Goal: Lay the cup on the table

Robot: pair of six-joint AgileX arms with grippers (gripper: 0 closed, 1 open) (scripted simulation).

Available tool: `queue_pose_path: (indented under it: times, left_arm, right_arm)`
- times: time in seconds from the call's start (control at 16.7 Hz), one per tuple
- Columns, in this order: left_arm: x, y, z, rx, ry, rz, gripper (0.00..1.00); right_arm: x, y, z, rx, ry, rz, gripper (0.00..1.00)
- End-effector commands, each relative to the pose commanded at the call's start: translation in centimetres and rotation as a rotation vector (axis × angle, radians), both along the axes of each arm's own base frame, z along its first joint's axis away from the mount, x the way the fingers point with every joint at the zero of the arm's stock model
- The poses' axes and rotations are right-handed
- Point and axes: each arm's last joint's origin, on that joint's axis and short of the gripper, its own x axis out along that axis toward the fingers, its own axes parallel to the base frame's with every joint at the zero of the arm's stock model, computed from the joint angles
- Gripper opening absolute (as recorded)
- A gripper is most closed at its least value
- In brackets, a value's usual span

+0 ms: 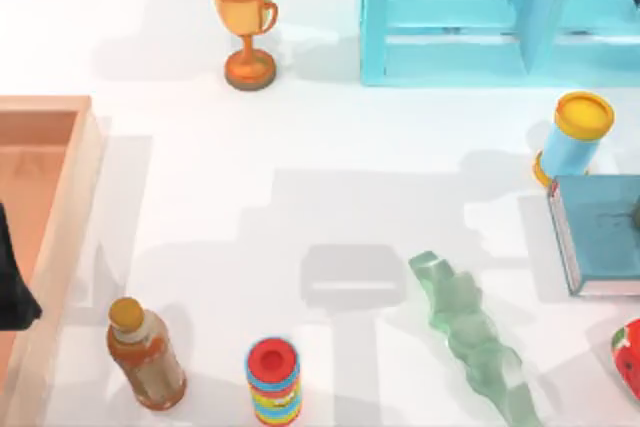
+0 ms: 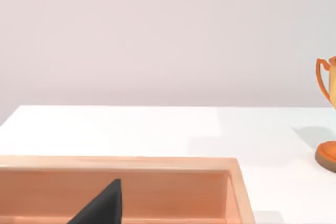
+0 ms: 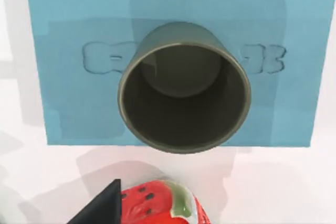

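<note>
The olive-grey cup (image 3: 184,88) stood upright on the blue book (image 3: 68,30) at the counter's (image 1: 330,147) right edge, its dark mouth facing the right wrist camera directly above it, with a strawberry-patterned object (image 3: 157,205) on the counter beside the book. Nothing of the task looked done: the cup was not gripped, and lifting it off the book onto the white counter remained. The left arm (image 1: 15,282) hung over the wooden tray (image 1: 75,207). Whether either arm's jaws were spread or pressed together, I could not tell.
</note>
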Motion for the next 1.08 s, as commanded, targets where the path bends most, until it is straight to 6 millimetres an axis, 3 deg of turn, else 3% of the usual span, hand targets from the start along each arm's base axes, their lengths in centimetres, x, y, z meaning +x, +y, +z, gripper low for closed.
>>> queue_pose_path:
  times: [0.36,0.84,1.08]
  left_arm:
    - [0.0,0.0,0.0,0.000,0.000,0.000,1.00]
    - [0.0,0.0,0.0,0.000,0.000,0.000,1.00]
    - [0.0,0.0,0.0,0.000,0.000,0.000,1.00]
  right_arm:
    - [0.0,0.1,-0.4,0.000,-0.001,0.002,1.00]
    - [0.2,0.1,-9.0,0.000,-0.004,0.000,1.00]
    - [0.0,0.1,-10.0,0.000,0.000,0.000,1.00]
